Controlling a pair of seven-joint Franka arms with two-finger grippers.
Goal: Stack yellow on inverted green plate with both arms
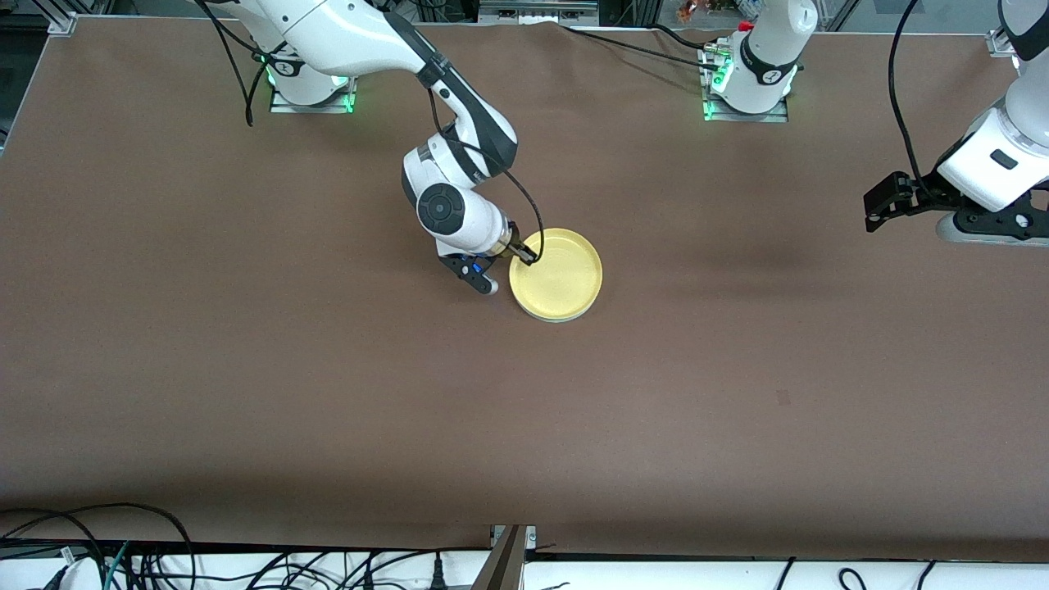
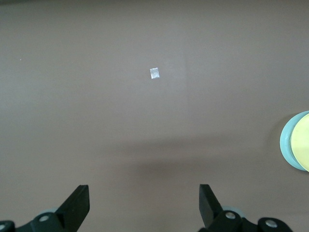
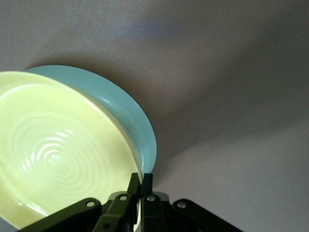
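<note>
Brown matting covers the table (image 1: 246, 369) from end to end; treat it as your reference surface. You will find the right arm (image 1: 361, 37) reaching from its base down toward the middle of the table, and the left arm (image 1: 1004, 156) waiting raised at its own end.

Locate the yellow plate (image 1: 561, 279) directly beside the right gripper (image 1: 522, 254), toward the left arm's end of the table from it. The yellow plate sits right way up on the green plate (image 1: 565, 318), which shows in the front view only as a thin pale edge on the side nearer the front camera. In the right wrist view, the yellow plate (image 3: 58, 154) shows its concentric rings, and the green plate (image 3: 120, 111) shows past its rim as a mint crescent.

Check the right gripper (image 3: 140, 186) in its wrist view: its fingers are pressed together and pinch the rim of the yellow plate.

Check the left gripper (image 1: 881, 205) next: it hangs over bare matting, well apart from both plates. In the left wrist view, its fingers (image 2: 77, 203) stand spread wide and carry nothing. From this gripper, the two plates lie off toward the right arm; the left wrist view catches only their edges, yellow (image 2: 303, 142) on green (image 2: 286, 144).

A small pale square mark (image 2: 154, 73) lies on the matting below the left gripper.
</note>
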